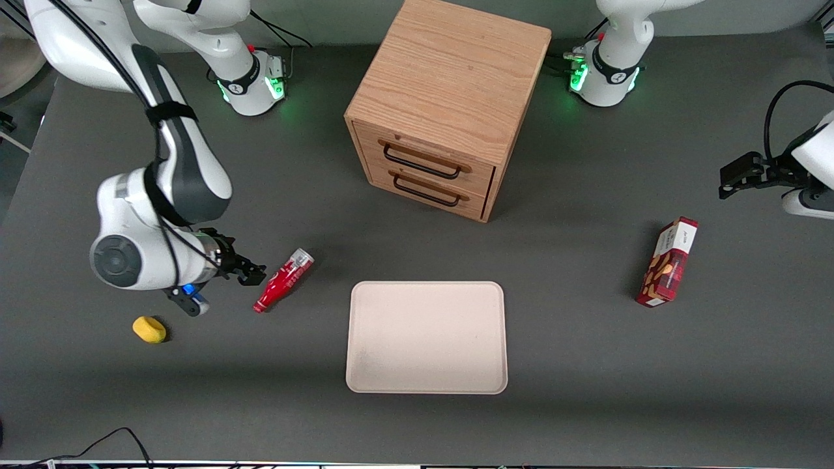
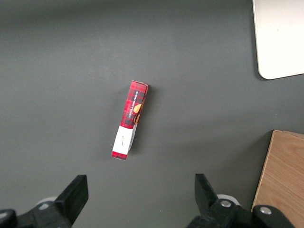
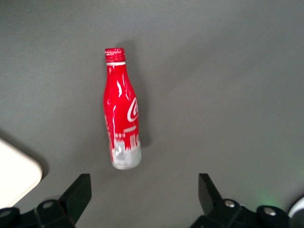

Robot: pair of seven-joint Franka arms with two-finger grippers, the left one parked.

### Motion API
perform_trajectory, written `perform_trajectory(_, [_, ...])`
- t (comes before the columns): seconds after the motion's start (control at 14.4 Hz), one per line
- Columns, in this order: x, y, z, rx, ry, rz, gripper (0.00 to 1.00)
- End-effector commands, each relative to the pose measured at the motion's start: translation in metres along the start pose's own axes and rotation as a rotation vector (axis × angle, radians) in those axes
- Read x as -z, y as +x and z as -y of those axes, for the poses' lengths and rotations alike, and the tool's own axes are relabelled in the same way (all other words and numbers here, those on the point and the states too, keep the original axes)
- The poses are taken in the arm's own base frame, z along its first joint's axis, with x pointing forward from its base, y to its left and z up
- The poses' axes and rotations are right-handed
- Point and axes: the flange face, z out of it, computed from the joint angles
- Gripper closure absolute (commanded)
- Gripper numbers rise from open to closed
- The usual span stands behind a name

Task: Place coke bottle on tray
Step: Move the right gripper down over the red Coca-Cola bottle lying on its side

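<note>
The coke bottle [image 1: 284, 280] is a slim red bottle with white script, a silvery base and a red cap. It lies on its side on the dark table, beside the beige tray [image 1: 427, 337], toward the working arm's end. My right gripper [image 1: 251, 272] hovers close beside the bottle, open and empty. In the right wrist view the bottle [image 3: 121, 116] lies just ahead of the gripper [image 3: 142, 194], its silvery base nearest the spread fingers, not between them. A tray corner [image 3: 14, 171] shows there too.
A wooden two-drawer cabinet [image 1: 449, 104] stands farther from the front camera than the tray. A red snack box [image 1: 668, 262] stands toward the parked arm's end and shows in the left wrist view [image 2: 130, 124]. A yellow lump [image 1: 149, 329] lies near my gripper.
</note>
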Motion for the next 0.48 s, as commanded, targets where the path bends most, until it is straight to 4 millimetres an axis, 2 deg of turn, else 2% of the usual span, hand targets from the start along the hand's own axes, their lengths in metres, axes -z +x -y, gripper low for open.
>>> perform_trajectory(0.0, [-0.035, -0.004, 0.002, -0.008, 0.022, -0.058, 0.0])
perform_trajectory(0.42, [-0.094, 0.011, 0.021, -0.047, 0.057, -0.093, 0.0])
